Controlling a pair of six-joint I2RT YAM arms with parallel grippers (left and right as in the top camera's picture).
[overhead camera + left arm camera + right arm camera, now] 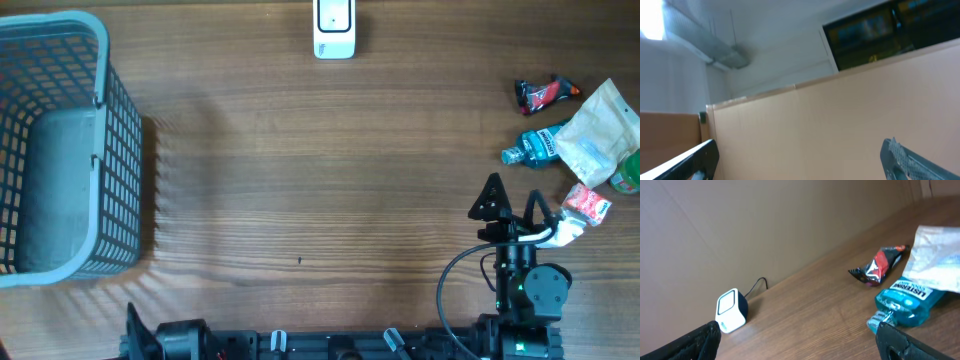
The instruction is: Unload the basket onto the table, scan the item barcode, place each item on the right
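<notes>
The white barcode scanner (333, 30) stands at the table's far edge; the right wrist view has it at the left (731, 311). The items lie in a cluster at the right: a blue mouthwash bottle (540, 145) (905, 302), a red-and-black snack wrapper (545, 93) (877, 266), a white bag (598, 135) (935, 260) and a red-and-white packet (588, 203). My right gripper (512, 205) (800, 342) stands open and empty just in front of the bottle, beside the packet. My left gripper (800, 157) is open and empty, facing a cardboard wall. No barcode shows.
A grey-blue plastic basket (120, 130) fills the left side of the table. A green object (628, 175) pokes in at the right edge. The left arm's base (150, 335) sits at the near edge. Bare wood lies between basket, scanner and items.
</notes>
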